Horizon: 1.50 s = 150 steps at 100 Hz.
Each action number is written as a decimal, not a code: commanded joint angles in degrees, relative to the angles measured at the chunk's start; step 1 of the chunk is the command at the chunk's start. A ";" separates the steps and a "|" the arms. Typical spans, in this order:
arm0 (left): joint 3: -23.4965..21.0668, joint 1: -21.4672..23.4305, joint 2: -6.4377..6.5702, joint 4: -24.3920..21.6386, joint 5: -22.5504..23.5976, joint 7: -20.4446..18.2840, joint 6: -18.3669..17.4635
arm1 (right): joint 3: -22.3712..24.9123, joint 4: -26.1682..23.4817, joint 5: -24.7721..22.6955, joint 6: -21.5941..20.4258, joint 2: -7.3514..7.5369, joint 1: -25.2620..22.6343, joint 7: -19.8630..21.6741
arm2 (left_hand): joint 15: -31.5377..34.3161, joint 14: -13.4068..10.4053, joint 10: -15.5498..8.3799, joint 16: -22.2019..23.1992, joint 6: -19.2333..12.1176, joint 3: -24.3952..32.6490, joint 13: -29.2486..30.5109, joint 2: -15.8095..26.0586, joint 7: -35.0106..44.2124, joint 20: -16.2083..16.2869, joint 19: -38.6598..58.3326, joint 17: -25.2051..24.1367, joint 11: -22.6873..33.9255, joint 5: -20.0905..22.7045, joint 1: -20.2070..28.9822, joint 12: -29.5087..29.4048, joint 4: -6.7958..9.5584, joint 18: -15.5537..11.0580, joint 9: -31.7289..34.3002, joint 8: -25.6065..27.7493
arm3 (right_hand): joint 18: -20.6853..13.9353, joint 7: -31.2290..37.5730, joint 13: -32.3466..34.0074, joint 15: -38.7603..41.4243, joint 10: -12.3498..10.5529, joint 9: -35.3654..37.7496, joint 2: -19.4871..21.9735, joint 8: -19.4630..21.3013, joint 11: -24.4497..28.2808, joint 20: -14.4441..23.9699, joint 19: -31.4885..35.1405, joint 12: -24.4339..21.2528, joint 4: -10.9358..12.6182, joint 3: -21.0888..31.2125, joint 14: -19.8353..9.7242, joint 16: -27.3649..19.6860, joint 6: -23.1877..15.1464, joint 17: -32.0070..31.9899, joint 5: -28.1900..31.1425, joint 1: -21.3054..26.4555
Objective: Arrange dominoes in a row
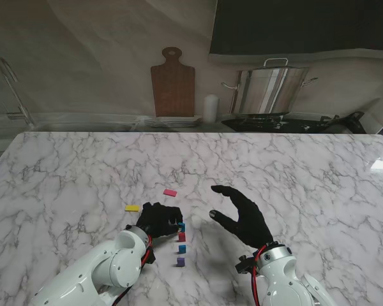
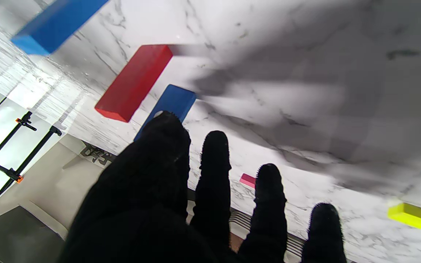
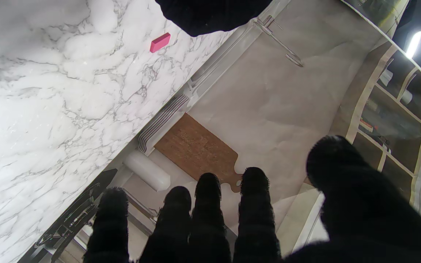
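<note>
While fingers spread, right robot hand [image 1: 242, 217] above table [image 1: 306, 178].

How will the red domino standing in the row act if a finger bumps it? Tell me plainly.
The red domino stands on a narrow end, so it would probably tip easily. A blue domino stands close beside it, so a fall could knock that over too. It looks like a rigid block with sharp edges; it should slide on the marble table, not bend.
</note>
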 commanded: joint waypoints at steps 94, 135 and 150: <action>-0.09 0.27 0.27 -0.53 0.33 -1.74 -0.40 | 0.10 -0.29 -0.05 0.45 -0.01 -0.37 0.26 | -0.54 1.10 0.45 0.62 -0.95 -1.37 -2.20 -1.14 -2.11 2.39 -2.11 -1.16 2.37 -0.38 -0.13 -2.60 1.07 -0.93 -3.84 -2.24 | -0.11 0.65 0.77 -0.25 -0.18 -0.56 0.79 0.76 0.80 0.71 0.48 0.36 1.25 1.20 -0.94 -0.57 -0.53 0.16 -1.04 1.62; -0.28 0.37 0.39 -0.85 0.51 -2.14 -0.40 | 0.08 -0.30 -0.08 0.44 -0.01 -0.40 0.24 | -0.57 1.26 0.78 0.75 -1.88 -1.35 -2.59 -0.77 4.86 2.72 -2.86 -1.35 3.36 1.49 -1.06 -3.09 0.91 -0.99 -4.25 3.30 | -0.12 0.66 0.78 -0.25 -0.16 -0.58 0.75 0.76 0.80 0.71 0.48 0.36 1.23 1.29 -0.97 -0.57 -0.49 0.19 -1.01 1.63; -0.26 0.43 0.36 -0.71 0.75 -1.82 -0.50 | 0.05 -0.25 -0.01 0.45 -0.01 -0.36 0.29 | -0.56 1.37 0.74 0.80 -3.00 -1.53 -2.60 -0.72 5.96 2.93 -3.05 -1.38 3.69 2.27 -1.09 -3.21 0.94 -0.91 -4.19 3.31 | -0.07 0.61 0.78 -0.25 -0.21 -0.63 0.84 0.75 0.77 0.71 0.47 0.35 1.24 1.30 -0.98 -0.57 -0.51 0.17 -1.11 1.62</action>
